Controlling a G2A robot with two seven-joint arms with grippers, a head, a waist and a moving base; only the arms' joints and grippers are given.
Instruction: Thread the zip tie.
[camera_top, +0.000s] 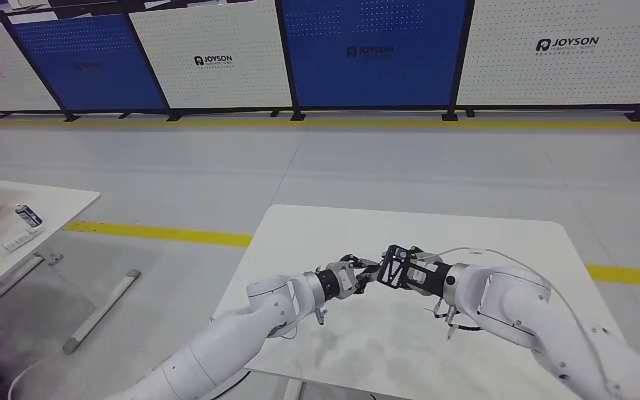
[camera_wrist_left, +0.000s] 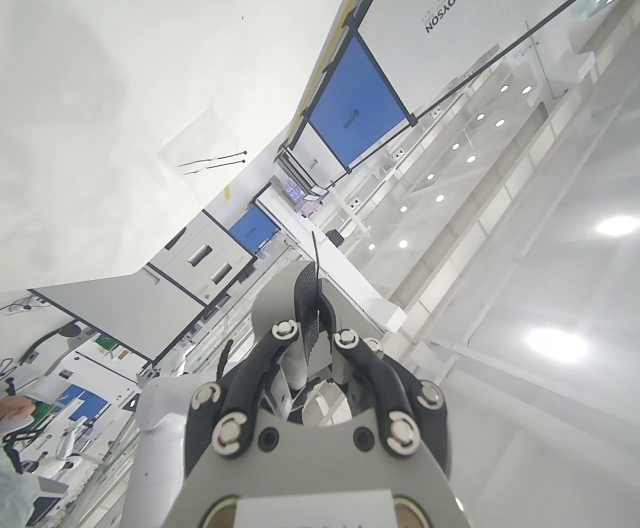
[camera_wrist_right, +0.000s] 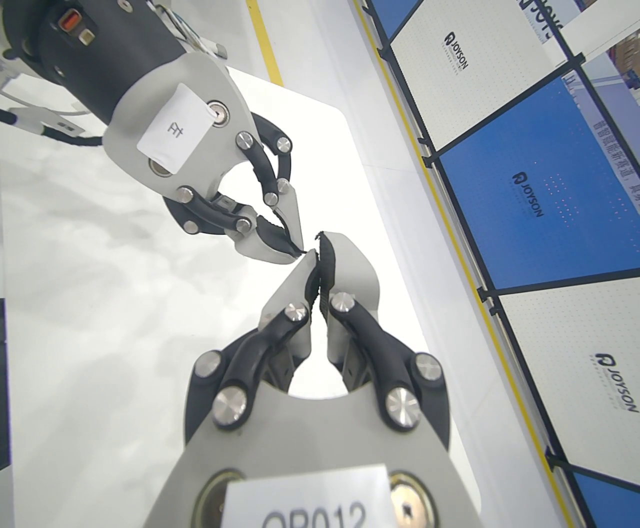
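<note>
Both arms meet above the middle of the white table (camera_top: 330, 345). My left gripper (camera_top: 370, 269) is shut on a thin black zip tie (camera_wrist_left: 317, 300), whose free end (camera_wrist_left: 313, 247) sticks out past the fingertips. My right gripper (camera_wrist_right: 316, 260) faces it tip to tip and is shut, with a small black piece of the tie (camera_wrist_right: 320, 235) showing at its fingertips. In the right wrist view the left gripper (camera_wrist_right: 298, 249) almost touches the right one, and a very short stretch of tie bridges the gap. In the top view the right gripper (camera_top: 388, 268) sits just right of the left.
Two or three spare black zip ties (camera_wrist_left: 216, 162) lie on the table away from the grippers. A second table (camera_top: 45, 205) with a small can (camera_top: 28, 215) stands at the far left. Blue and white partition panels (camera_top: 370, 50) line the back.
</note>
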